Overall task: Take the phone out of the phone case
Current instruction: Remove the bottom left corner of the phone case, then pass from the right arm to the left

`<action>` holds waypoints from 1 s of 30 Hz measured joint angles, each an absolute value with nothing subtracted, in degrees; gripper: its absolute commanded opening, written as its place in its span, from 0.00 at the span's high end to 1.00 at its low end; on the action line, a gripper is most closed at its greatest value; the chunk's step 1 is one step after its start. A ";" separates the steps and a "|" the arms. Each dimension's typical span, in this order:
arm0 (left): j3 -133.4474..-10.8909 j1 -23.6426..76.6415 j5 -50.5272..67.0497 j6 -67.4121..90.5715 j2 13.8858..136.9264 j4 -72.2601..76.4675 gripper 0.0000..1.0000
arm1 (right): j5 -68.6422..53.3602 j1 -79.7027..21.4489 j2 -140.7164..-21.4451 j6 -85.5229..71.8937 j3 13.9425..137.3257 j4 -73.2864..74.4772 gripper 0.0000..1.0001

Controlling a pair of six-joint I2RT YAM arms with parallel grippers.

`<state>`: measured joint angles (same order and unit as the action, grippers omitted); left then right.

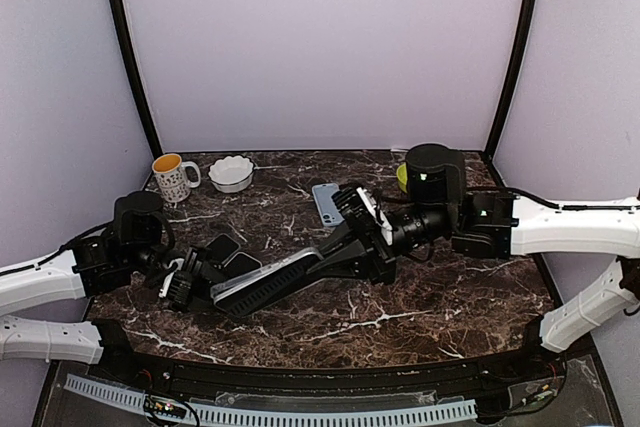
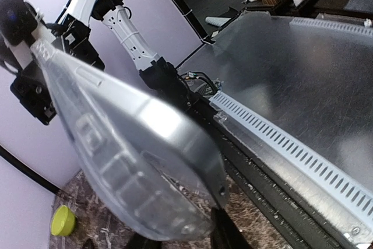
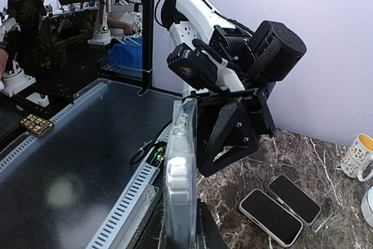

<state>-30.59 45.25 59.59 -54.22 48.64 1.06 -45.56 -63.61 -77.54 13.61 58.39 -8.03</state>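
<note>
A phone in a clear case [image 1: 270,277] hangs above the table between my two grippers. My left gripper [image 1: 195,287] is partly open at its left end and my right gripper [image 1: 335,247] is shut on its right end. In the left wrist view the clear case [image 2: 134,144] fills the frame, its near end between my left gripper's [image 2: 175,238] dark fingers, with the right gripper [image 2: 23,39] at its far end. In the right wrist view the case [image 3: 180,167] is edge-on in my right gripper [image 3: 186,238], with the left gripper [image 3: 227,132] at the far end.
Two dark phones [image 1: 222,247] [image 1: 241,265] lie side by side on the marble table [image 1: 440,297] under the left arm; they also show in the right wrist view [image 3: 271,217]. A blue case [image 1: 327,202], a mug [image 1: 172,177], a white bowl [image 1: 231,173] and a green object [image 1: 402,177] sit further back.
</note>
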 measured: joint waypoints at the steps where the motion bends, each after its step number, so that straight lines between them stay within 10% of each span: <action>1: -30.57 45.30 58.72 -54.52 48.62 1.21 0.60 | -45.15 -63.61 -77.47 14.31 58.39 -7.44 1.00; 11: -30.48 45.28 47.75 -57.17 47.22 2.17 0.30 | -37.47 -62.48 -72.29 20.84 58.41 4.05 1.00; 30: -29.78 41.63 36.91 -55.02 47.03 7.60 0.48 | -10.52 -61.80 -59.99 31.18 45.47 -4.25 1.00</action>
